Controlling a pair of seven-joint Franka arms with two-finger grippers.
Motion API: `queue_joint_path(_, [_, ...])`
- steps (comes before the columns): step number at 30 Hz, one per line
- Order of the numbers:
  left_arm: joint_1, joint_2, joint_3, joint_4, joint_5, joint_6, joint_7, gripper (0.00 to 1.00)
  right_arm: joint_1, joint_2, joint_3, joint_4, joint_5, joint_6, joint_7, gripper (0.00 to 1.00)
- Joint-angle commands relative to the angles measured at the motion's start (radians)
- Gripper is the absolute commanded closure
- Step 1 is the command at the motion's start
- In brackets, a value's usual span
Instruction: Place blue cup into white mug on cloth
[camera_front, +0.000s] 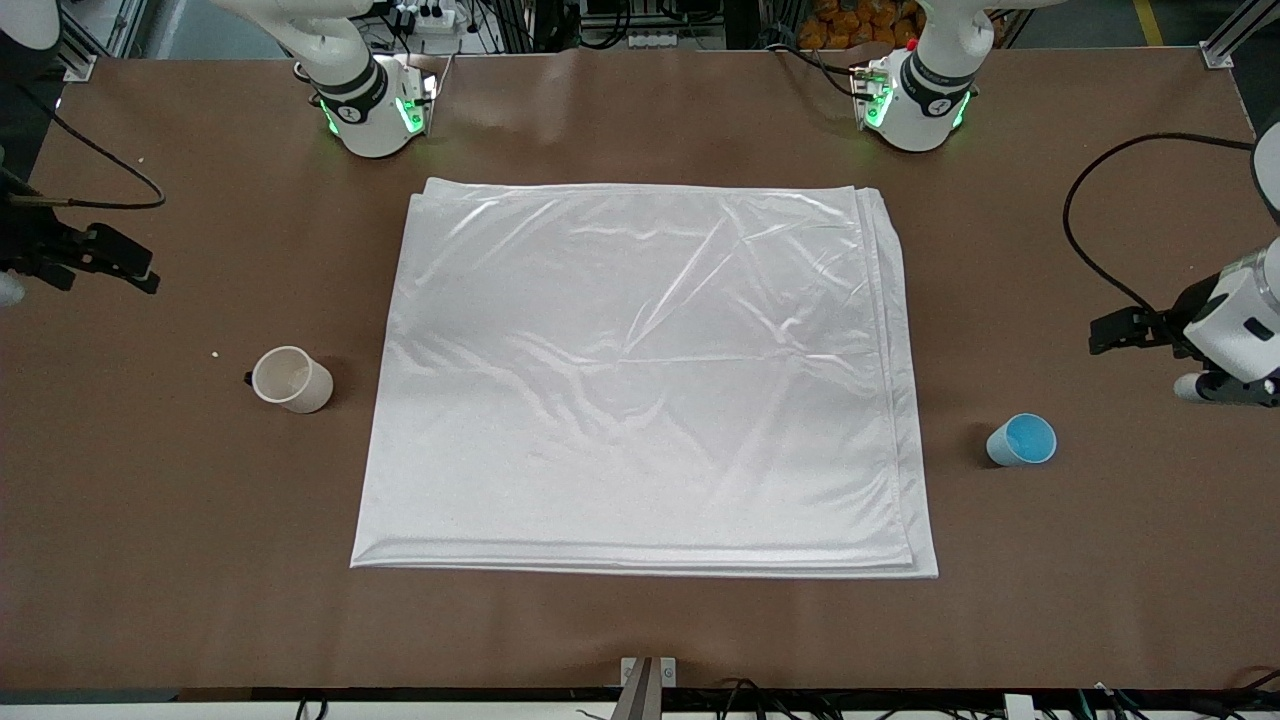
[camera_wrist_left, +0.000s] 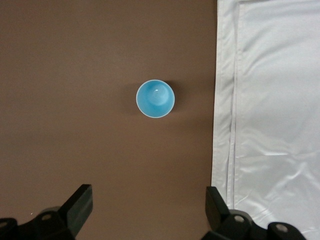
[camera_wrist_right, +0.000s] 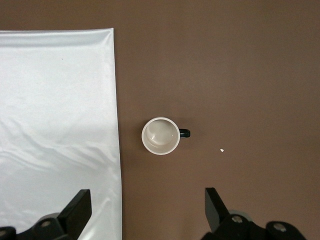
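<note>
The blue cup (camera_front: 1022, 440) stands upright on the brown table beside the cloth's edge, toward the left arm's end; it also shows in the left wrist view (camera_wrist_left: 155, 98). The white mug (camera_front: 291, 379) with its black handle stands upright on the table beside the cloth, toward the right arm's end, and shows in the right wrist view (camera_wrist_right: 160, 136). The large white cloth (camera_front: 640, 380) lies flat mid-table with nothing on it. My left gripper (camera_wrist_left: 149, 197) (camera_front: 1125, 332) is open and empty, high over bare table by the blue cup. My right gripper (camera_wrist_right: 147, 200) (camera_front: 110, 262) is open and empty, high over the table by the mug.
A small white crumb (camera_front: 214, 353) lies on the table near the mug. A black cable (camera_front: 1085, 230) loops over the table at the left arm's end, and another cable (camera_front: 110, 170) lies at the right arm's end. The arm bases (camera_front: 375, 110) stand along the table's edge.
</note>
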Motion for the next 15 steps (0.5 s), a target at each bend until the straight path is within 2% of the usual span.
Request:
queue_joint_path(1, [0.022, 0.061, 0.002, 0.014, -0.002, 0.061, 0.038, 0.00, -0.001, -0.025, -0.003, -0.093, -0.005, 0.083, -0.119, 0.00])
queue_joint_path(8, [0.047, 0.153, 0.002, 0.014, -0.002, 0.157, 0.053, 0.00, -0.002, -0.030, -0.005, -0.214, -0.007, 0.191, -0.254, 0.00])
queue_joint_path(15, [0.050, 0.227, 0.002, 0.014, -0.002, 0.237, 0.053, 0.00, -0.013, -0.027, -0.008, -0.283, -0.007, 0.249, -0.433, 0.00])
